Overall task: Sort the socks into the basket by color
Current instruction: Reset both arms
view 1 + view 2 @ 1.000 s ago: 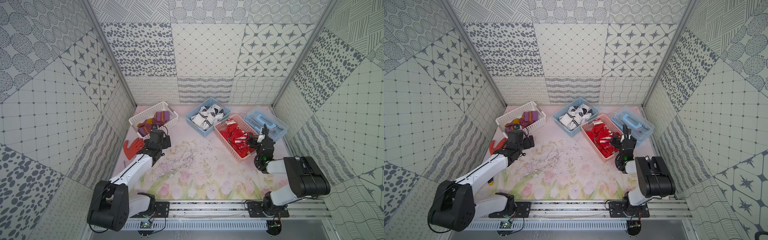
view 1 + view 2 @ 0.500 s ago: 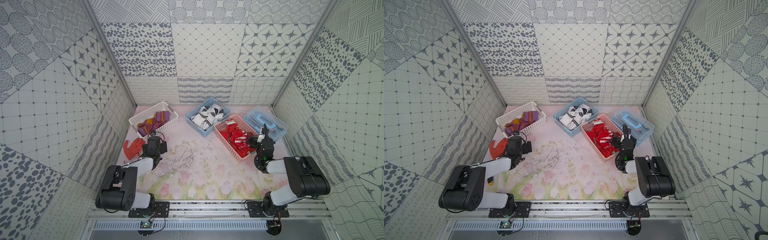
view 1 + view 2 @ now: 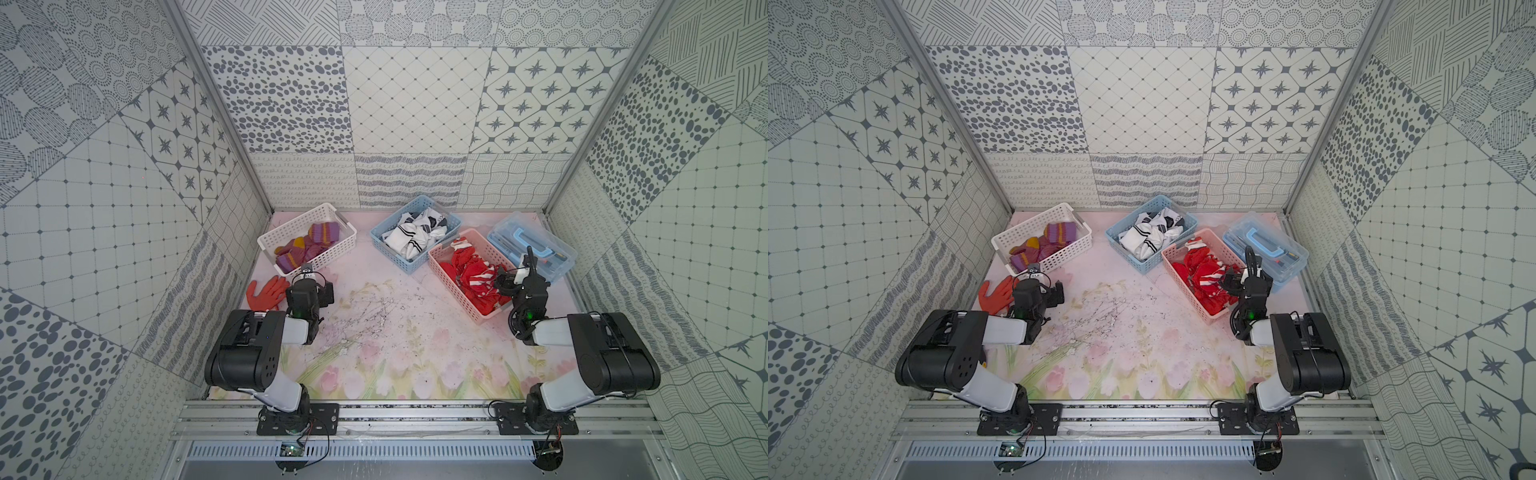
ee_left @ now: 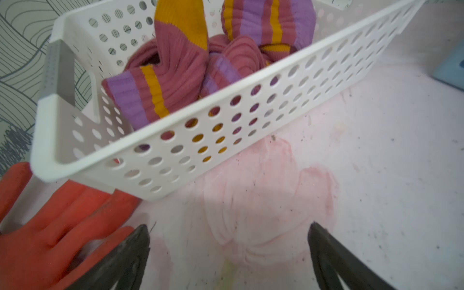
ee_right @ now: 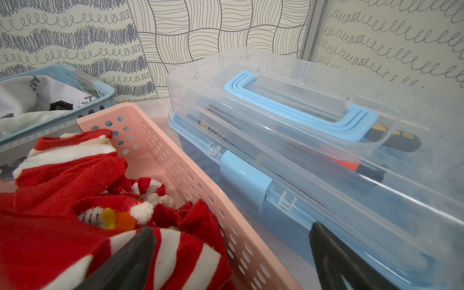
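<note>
Three baskets sit toward the counter's far edge: mauve-mustard knit socks in the white perforated plastic basket, white-black socks in the blue basket, red-white socks in the pink basket. Left tool, right tool: spread, empty.

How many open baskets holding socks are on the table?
3. The white basket at far left holds purple striped socks, the blue basket at the back middle holds white socks, and the pink basket beside it holds red socks. None seems hidden.
</note>
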You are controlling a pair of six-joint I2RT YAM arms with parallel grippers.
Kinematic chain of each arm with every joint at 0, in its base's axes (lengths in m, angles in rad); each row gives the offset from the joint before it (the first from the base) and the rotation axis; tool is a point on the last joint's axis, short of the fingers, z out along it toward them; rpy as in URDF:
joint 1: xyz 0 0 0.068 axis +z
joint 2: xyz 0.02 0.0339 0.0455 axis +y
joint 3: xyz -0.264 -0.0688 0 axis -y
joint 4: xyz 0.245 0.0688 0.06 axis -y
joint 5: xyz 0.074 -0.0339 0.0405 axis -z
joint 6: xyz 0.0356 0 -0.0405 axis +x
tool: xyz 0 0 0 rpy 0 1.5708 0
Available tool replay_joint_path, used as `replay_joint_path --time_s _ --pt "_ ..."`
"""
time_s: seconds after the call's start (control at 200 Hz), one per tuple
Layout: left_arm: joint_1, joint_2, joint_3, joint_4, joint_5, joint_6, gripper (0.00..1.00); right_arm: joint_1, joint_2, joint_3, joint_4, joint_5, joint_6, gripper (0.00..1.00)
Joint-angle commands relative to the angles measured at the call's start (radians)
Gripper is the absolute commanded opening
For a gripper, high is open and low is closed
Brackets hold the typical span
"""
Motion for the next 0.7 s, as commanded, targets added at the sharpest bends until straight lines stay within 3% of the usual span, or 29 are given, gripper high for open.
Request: replay_joint_path --time_s 0.0,0.695 --pt "0.028 0.009 0.028 0.056 0.089 0.018 0.98 0.000 0.011 0.020 -0.031 -0.016 0.002 0.98" --pt "0.028 0.005 0.030 0.042 0.091 0.015 0.98 0.002 0.013 0.024 -0.036 -0.014 0.001 0.98"
